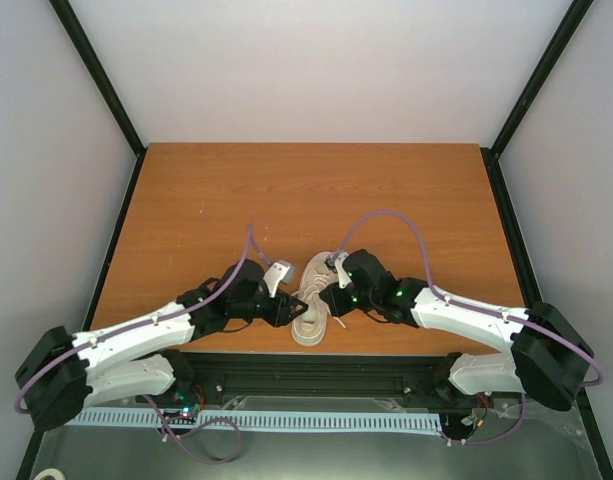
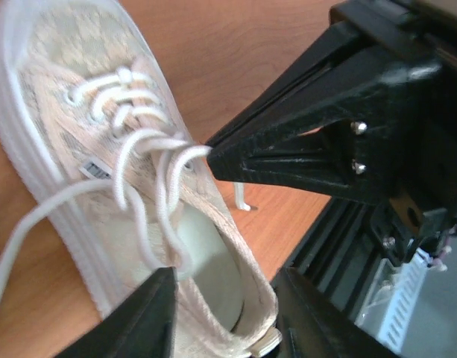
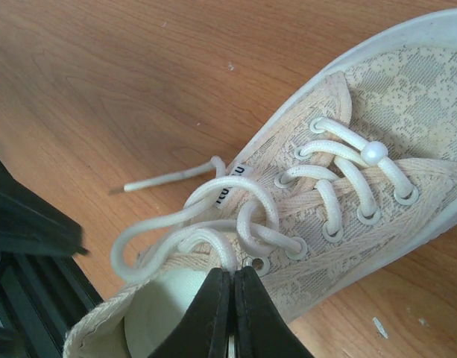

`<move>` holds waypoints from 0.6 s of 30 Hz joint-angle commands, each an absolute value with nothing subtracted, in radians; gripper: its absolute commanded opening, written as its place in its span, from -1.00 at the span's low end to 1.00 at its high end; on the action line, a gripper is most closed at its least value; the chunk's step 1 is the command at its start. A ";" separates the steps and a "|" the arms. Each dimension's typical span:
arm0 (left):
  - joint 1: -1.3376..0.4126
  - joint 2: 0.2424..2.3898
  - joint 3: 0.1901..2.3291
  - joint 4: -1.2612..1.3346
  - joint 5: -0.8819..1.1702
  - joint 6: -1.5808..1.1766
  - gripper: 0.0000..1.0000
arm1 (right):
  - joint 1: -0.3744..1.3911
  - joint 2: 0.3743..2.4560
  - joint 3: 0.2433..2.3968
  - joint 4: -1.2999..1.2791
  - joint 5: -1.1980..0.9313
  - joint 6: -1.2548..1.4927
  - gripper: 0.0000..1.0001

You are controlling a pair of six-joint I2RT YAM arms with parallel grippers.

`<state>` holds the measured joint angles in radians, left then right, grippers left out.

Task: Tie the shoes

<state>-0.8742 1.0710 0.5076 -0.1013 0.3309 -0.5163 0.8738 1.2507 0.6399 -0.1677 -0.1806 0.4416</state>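
The cream low-top sneaker (image 1: 312, 298) lies at the table's near edge, toe pointing away, between my two grippers. Its thin white laces (image 3: 213, 190) are loosely crossed and looped over the tongue. My right gripper (image 3: 234, 270) is shut on a lace loop just above the shoe's opening; it shows in the top view (image 1: 327, 299) and as a black wedge in the left wrist view (image 2: 213, 156). My left gripper (image 2: 224, 282) is open, its fingers (image 2: 142, 313) raised near the shoe's opening; it shows in the top view (image 1: 285, 308).
A loose lace end (image 3: 165, 177) lies on the wooden table (image 1: 316, 200) beside the shoe. The black rail of the table's near edge (image 1: 316, 365) runs right behind the heel. Black frame posts stand at the back corners.
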 commanded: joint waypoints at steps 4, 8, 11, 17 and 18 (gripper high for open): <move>-0.849 0.899 0.552 -0.229 0.157 -0.587 0.10 | 0.867 1.254 0.641 -0.143 -0.179 0.434 -0.94; -0.759 0.934 0.563 -0.184 0.217 -0.637 0.13 | 0.868 1.256 0.640 -0.143 -0.178 0.433 -0.94; -0.737 1.038 0.599 -0.159 0.251 -0.640 0.09 | 0.868 1.259 0.640 -0.146 -0.177 0.433 -0.94; -0.725 1.225 0.663 -0.096 0.306 -0.632 -0.06 | 0.868 1.262 0.640 -0.146 -0.181 0.434 -0.94; -0.723 1.239 0.666 -0.083 0.312 -0.629 -0.06 | 0.867 1.265 0.640 -0.144 -0.183 0.433 -0.94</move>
<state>-0.7361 1.1900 0.6106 -0.1493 0.2630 -0.6235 0.8738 1.2522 0.6395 -0.1638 -0.1799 0.4416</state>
